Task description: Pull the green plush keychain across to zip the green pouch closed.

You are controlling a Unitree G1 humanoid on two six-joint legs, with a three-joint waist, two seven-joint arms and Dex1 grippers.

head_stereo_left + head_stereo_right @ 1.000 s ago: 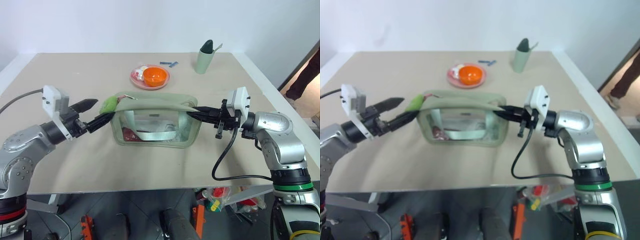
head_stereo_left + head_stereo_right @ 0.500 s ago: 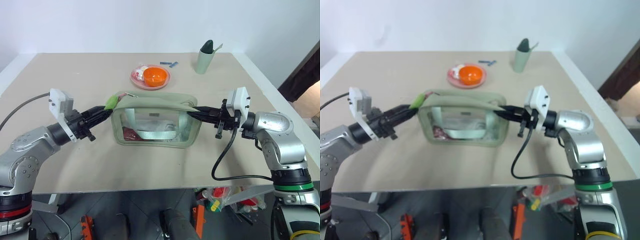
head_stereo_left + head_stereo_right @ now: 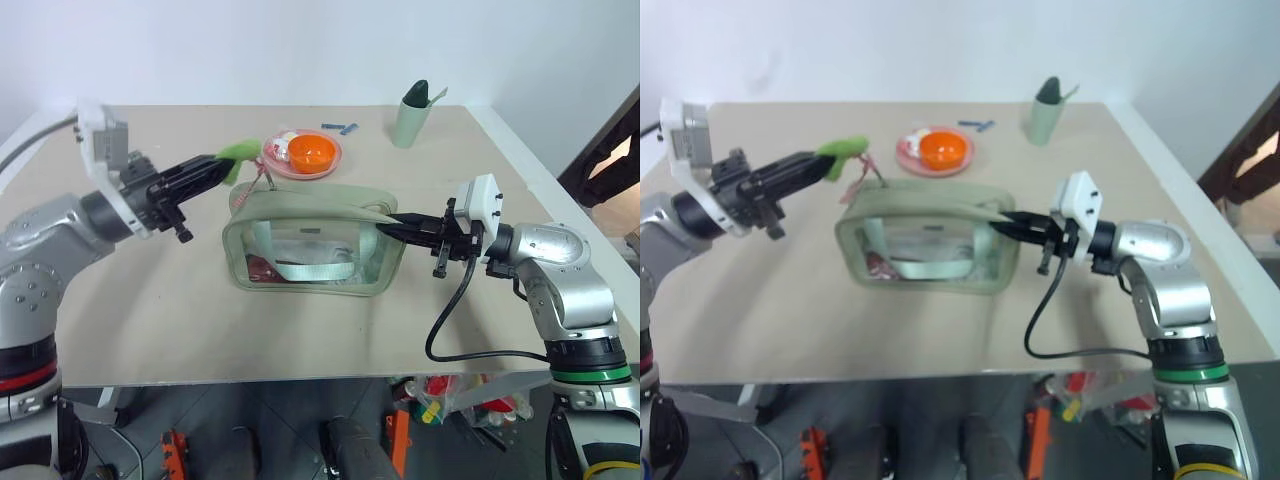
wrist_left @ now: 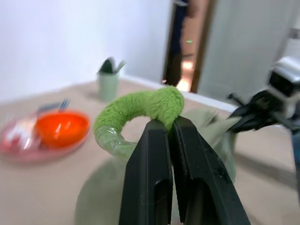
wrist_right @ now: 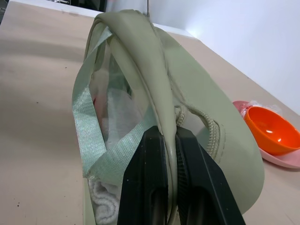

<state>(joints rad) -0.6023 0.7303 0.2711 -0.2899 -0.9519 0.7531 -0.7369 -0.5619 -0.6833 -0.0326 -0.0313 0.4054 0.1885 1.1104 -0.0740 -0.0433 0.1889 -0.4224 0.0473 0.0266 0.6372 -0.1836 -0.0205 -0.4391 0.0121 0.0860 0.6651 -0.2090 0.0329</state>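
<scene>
The left gripper (image 3: 222,167) has its jaws clenched on the green plush keychain (image 3: 237,152), which is held raised above the bench (image 3: 150,310), over the left end of the green pouch (image 3: 312,240) and in front of the pink plate (image 3: 300,160) carrying the orange bowl (image 3: 310,151). The right gripper (image 3: 392,227) has its jaws clenched on the fabric edge at the right end of the green pouch, which rests upright at the middle of the bench. A pale green cup (image 3: 408,122) stands near the far right corner, well apart from the pouch.
</scene>
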